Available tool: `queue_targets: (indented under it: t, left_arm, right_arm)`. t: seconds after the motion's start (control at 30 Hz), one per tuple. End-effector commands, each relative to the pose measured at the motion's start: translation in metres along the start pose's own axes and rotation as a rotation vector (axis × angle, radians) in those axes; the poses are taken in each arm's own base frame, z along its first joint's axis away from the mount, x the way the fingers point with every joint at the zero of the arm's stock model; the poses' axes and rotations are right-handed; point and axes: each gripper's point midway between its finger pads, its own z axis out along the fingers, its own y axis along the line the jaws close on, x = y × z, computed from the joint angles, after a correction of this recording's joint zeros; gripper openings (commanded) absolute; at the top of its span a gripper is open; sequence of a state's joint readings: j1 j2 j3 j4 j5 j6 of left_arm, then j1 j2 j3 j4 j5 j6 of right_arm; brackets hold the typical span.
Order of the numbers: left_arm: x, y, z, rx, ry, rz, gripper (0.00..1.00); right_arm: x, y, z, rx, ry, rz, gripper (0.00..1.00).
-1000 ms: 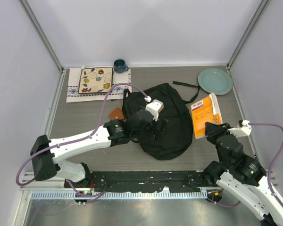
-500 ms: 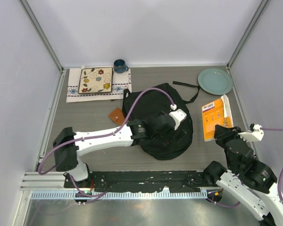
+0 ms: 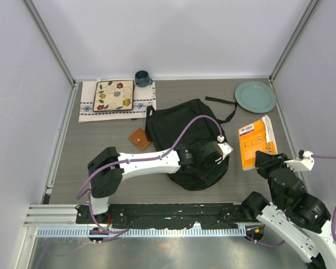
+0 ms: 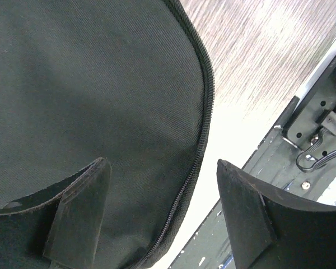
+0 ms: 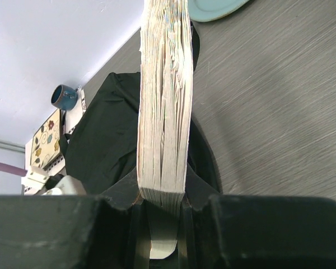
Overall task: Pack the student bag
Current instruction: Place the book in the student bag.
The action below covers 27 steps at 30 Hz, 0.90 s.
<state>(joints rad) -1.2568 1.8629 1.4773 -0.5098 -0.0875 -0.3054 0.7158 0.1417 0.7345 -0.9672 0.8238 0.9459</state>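
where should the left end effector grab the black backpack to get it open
Probably the zipped seam curving along the large black fabric backpack's rounded edge, coming down from above: the bag lies flat, and that raised rim offers a ridge to pinch. The open left end effector straddles it.

The bag [image 3: 168, 120] is a big black backpack of soft woven fabric, lying flat and slack in the middle of the grey table [image 3: 101, 145]. It is limp and fairly thin, its cloth smooth with only shallow folds. 1 end is rounded and points toward the near edge; the far end is squarer. Thin black straps [image 3: 221, 102] trail loose from its far right corner, lying on the tabletop. Seen close from the left wrist, the bag [image 4: 89, 84] shows a fine twill weave, and a black zip [image 4: 204, 101] follows its curved edge, right where the fabric meets the table.
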Motion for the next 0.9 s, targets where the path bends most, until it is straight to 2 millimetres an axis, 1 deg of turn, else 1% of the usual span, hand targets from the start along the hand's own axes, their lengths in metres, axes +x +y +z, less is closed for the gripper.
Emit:
queue_targets:
  t: [0.0, 0.13, 0.17, 0.23, 0.27, 0.33, 0.37, 0.43, 0.47, 0.5, 0.6, 0.7, 0.73, 0.77, 0.8, 0.83, 0.87]
  left_arm:
    - [-0.012, -0.014, -0.004, 0.055, -0.004, 0.008, 0.77]
    - [-0.009, -0.020, -0.002, 0.088, 0.007, 0.008, 0.71]
    - [-0.009, -0.020, -0.001, 0.089, 0.009, 0.009, 0.66]
    - [-0.005, -0.021, 0.003, 0.086, 0.023, 0.009, 0.59]
    - [-0.005, -0.021, 0.002, 0.086, 0.023, 0.009, 0.47]
    - [-0.006, -0.022, 0.001, 0.088, 0.020, 0.005, 0.36]
    - [-0.007, -0.022, 0.000, 0.089, 0.017, 0.008, 0.25]
    - [-0.011, -0.021, -0.004, 0.082, 0.003, 0.006, 0.14]
    - [-0.012, -0.020, -0.006, 0.078, -0.003, 0.008, 0.05]
    - [-0.013, -0.017, -0.007, 0.065, -0.011, 0.008, 0.01]
    - [-0.017, -0.011, -0.013, 0.031, -0.030, 0.010, 0.00]
    - [-0.028, 0.008, -0.025, -0.068, -0.075, 0.000, 0.00]
    - [-0.034, 0.020, -0.029, -0.130, -0.102, -0.012, 0.00]
    - [-0.042, 0.026, -0.040, -0.159, -0.137, -0.037, 0.00]
    - [-0.046, 0.033, -0.046, -0.182, -0.151, -0.052, 0.00]
    - [-0.051, 0.044, -0.052, -0.206, -0.168, -0.079, 0.00]
    - [-0.061, 0.055, -0.065, -0.241, -0.209, -0.111, 0.00]
  right_arm:
    - [-0.008, 0.009, 0.000, -0.029, -0.035, 0.093, 0.00]
    - [-0.007, 0.007, 0.000, -0.031, -0.032, 0.103, 0.00]
    - [-0.007, 0.007, -0.001, -0.033, -0.035, 0.110, 0.00]
    - [-0.006, 0.007, -0.001, -0.034, -0.030, 0.110, 0.00]
    - [-0.006, 0.007, -0.001, -0.032, -0.031, 0.109, 0.00]
    - [-0.005, 0.007, -0.001, -0.031, -0.027, 0.106, 0.00]
    - [-0.006, 0.007, -0.001, -0.032, -0.027, 0.107, 0.00]
    - [-0.006, 0.007, -0.001, -0.031, -0.027, 0.106, 0.00]
    - [-0.007, 0.007, -0.002, -0.032, -0.029, 0.111, 0.00]
    - [-0.007, 0.006, -0.002, -0.031, -0.027, 0.109, 0.00]
    - [-0.009, 0.005, -0.004, -0.027, -0.029, 0.113, 0.00]
    - [-0.012, 0.003, -0.007, -0.021, -0.027, 0.117, 0.00]
    - [-0.013, 0.002, -0.008, -0.022, -0.029, 0.124, 0.00]
    - [-0.015, 0.002, -0.010, -0.023, -0.030, 0.128, 0.00]
    - [-0.016, 0.001, -0.011, -0.022, -0.031, 0.136, 0.00]
    - [-0.016, 0.000, -0.012, -0.023, -0.030, 0.140, 0.00]
    - [-0.017, 0.000, -0.013, -0.024, -0.032, 0.149, 0.00]
